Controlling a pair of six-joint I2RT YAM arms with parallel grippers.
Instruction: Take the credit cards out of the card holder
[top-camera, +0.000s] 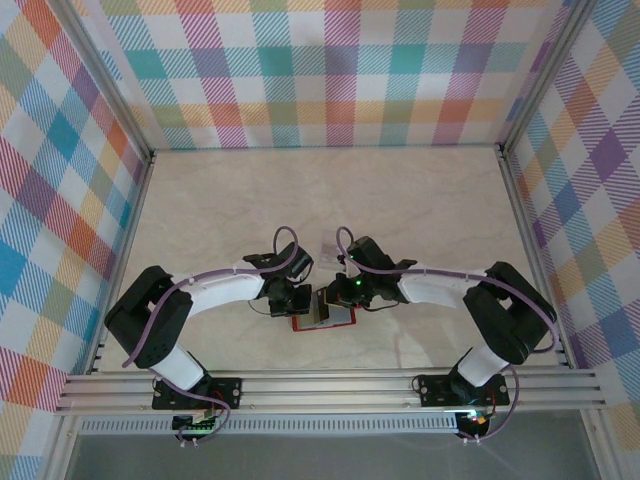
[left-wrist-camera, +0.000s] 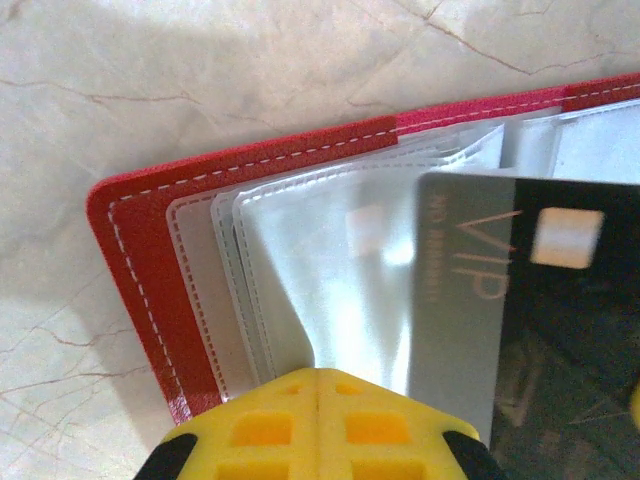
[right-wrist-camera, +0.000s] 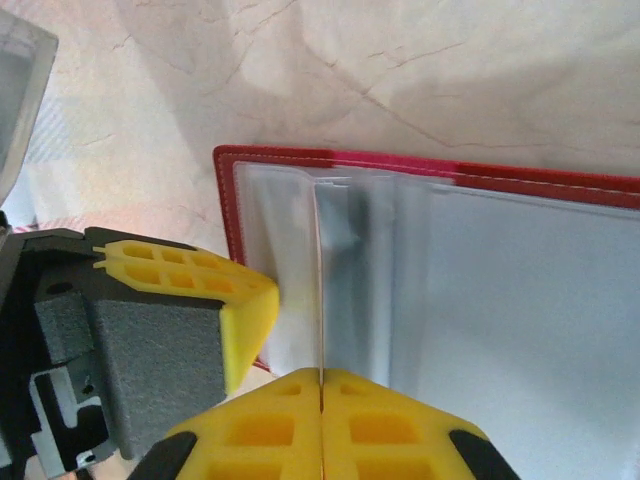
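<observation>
Yellow tips of my left pincer (left-wrist-camera: 318, 425) sit pressed together at the lower edge of the clear pockets (left-wrist-camera: 330, 270). I see the card holder (left-wrist-camera: 150, 260) lying open on the desk (left-wrist-camera: 200, 90) between both arms, one grey-and-dark credit card (left-wrist-camera: 465, 270) over its pockets. My right pincer (right-wrist-camera: 322, 425) is closing on a thin sheet (right-wrist-camera: 321, 300) seen edge-on; card or pocket leaf, I cannot tell.

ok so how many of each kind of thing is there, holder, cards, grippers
card holder: 1
credit card: 1 plainly seen, tilted up over the open holder
grippers: 2, the left gripper and the right gripper
total: 4
</observation>
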